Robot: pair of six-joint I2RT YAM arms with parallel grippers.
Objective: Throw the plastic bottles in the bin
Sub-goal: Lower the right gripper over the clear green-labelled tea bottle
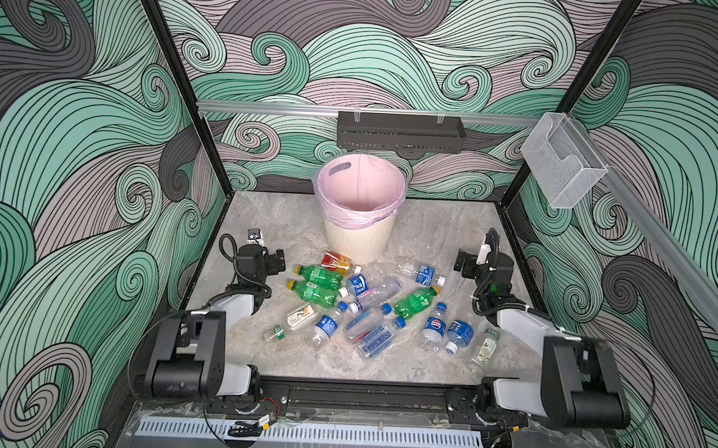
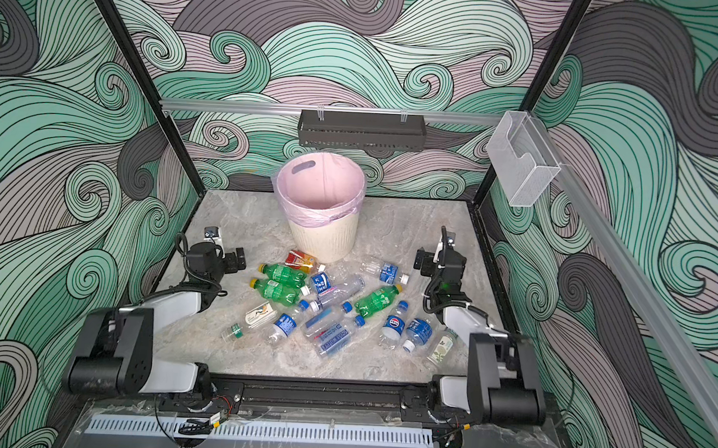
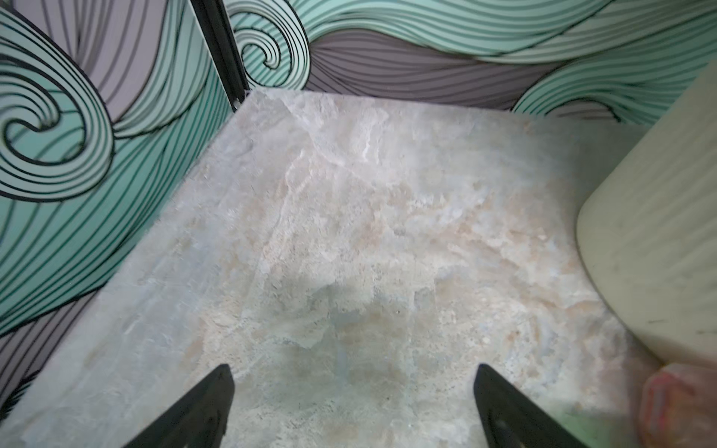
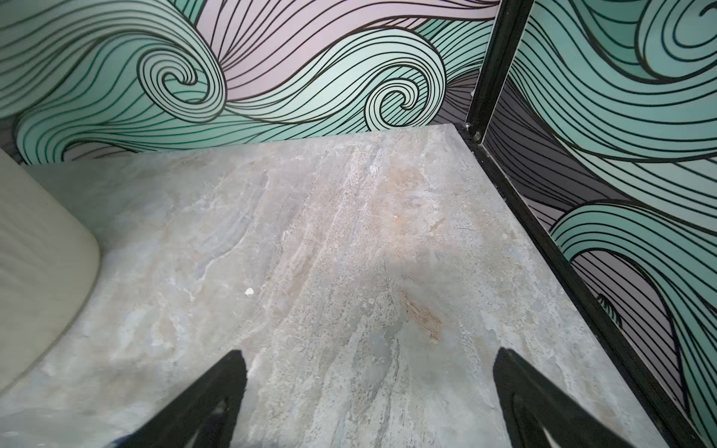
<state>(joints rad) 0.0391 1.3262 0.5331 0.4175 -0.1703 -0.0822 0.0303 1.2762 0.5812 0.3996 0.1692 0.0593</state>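
Observation:
Several crushed plastic bottles (image 1: 370, 304) lie scattered across the middle of the marble table in both top views: green ones (image 1: 319, 275), clear blue-labelled ones (image 2: 388, 273) and one orange-red labelled one (image 1: 337, 262). The cream bin (image 1: 359, 237) with its pink liner stands behind them, with nothing visible inside. My left gripper (image 1: 278, 262) (image 3: 351, 372) is open over bare table, left of the pile. My right gripper (image 1: 462, 260) (image 4: 370, 355) is open over bare table on the right. The bin wall (image 3: 659, 232) (image 4: 35, 252) edges both wrist views.
A black perforated shelf (image 1: 401, 131) hangs on the back wall above the bin. A clear wall box (image 1: 562, 159) sits on the right rail. Black frame posts (image 3: 221, 46) (image 4: 489, 66) stand at the table's back corners, and patterned walls close three sides.

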